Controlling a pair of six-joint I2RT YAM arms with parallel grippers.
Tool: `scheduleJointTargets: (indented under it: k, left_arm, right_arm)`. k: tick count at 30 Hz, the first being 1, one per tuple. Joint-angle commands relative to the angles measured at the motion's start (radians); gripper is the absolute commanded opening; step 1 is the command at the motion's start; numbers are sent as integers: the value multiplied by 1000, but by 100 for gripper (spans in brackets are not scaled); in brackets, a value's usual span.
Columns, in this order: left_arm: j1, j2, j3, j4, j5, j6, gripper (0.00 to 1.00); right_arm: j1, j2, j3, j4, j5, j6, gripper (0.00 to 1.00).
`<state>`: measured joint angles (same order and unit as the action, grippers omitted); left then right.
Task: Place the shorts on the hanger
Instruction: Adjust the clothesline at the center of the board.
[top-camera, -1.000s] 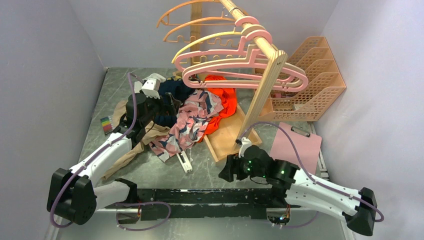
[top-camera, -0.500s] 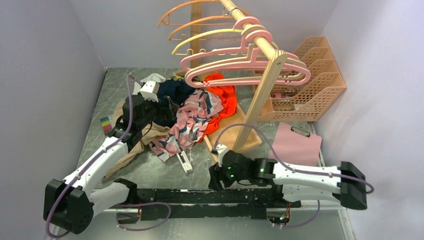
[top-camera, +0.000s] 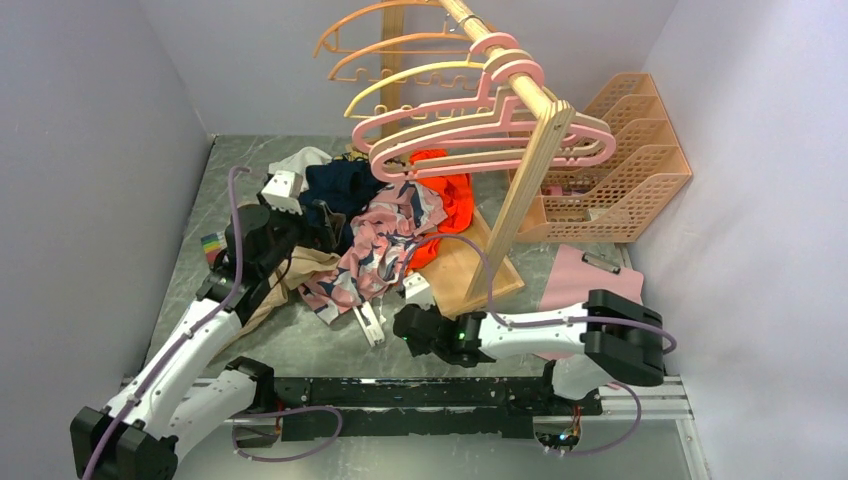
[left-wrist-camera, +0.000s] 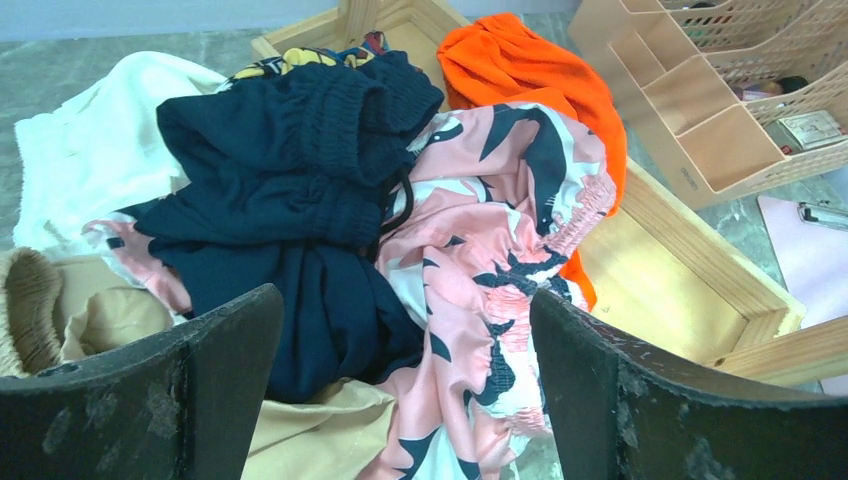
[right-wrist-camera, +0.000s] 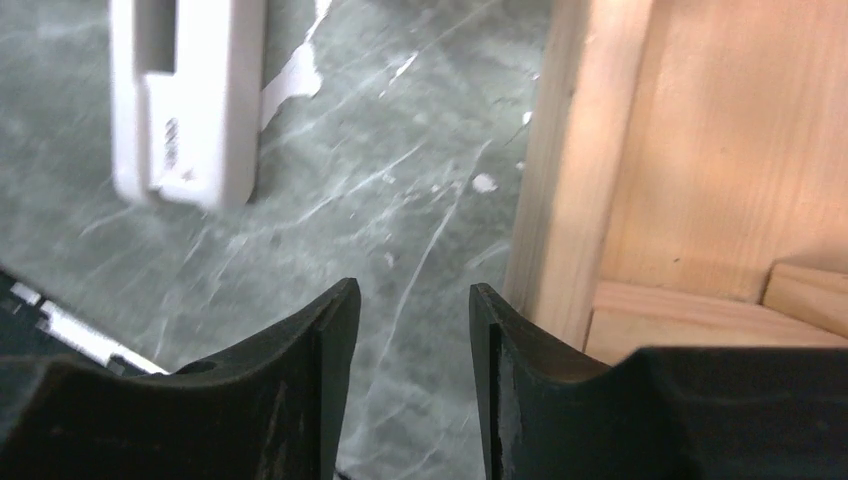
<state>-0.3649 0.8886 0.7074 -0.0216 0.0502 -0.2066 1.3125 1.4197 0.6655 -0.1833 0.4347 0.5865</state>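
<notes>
Two arms reach out from the near edge of the green marbled surface (right-wrist-camera: 400, 200). The right pincer (right-wrist-camera: 412, 300) hangs low over that stone, its jaws a narrow gap apart with nothing between them; a flat white plastic piece (right-wrist-camera: 185, 100) lies just to its left and the wooden rack base (right-wrist-camera: 650, 150) just to its right. Farther in and to the left, the left pincer (left-wrist-camera: 403, 300) is spread wide and grasps nothing, facing a heap of clothes. Near its left finger lies a tan garment (left-wrist-camera: 100, 320). The shorts (left-wrist-camera: 480, 230), pink with a navy-and-white print, lie crumpled on the right side of the heap, their gathered waistband turned towards the rack base. A dark navy garment (left-wrist-camera: 300, 200) sits bunched against their left side and partly over them, with a white garment (left-wrist-camera: 90, 150) beyond it. Behind the shorts an orange-red garment (left-wrist-camera: 520, 70) spills onto the wooden base. A pink clipboard (top-camera: 590, 290) lies flat at the right. Above all this, the hanger (top-camera: 512, 68) hangs by its hook from the wooden rail (top-camera: 470, 20) among other pink ones, well apart from the shorts, with a yellow hanger (top-camera: 420, 80) and orange hangers (top-camera: 370, 30) farther along. A peach mesh organiser (left-wrist-camera: 720, 110) stands at the far right.
</notes>
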Motion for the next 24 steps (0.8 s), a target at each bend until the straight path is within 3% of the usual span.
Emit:
scheduleJointTargets:
  k: [1,12,24]
  left_arm:
    - [-6,-52,-47,-18,-60,-12,96]
    - [-6,-61,-53,-54,-102,-18,95]
    - [-6,-63,-51,-66,-119,-21,95]
  right_arm:
    - [-37,76,47,-7,163,47,46]
    - [-235,64,20,-167,190,169,44]
    - [-396,16,-26,-190,186,184,44]
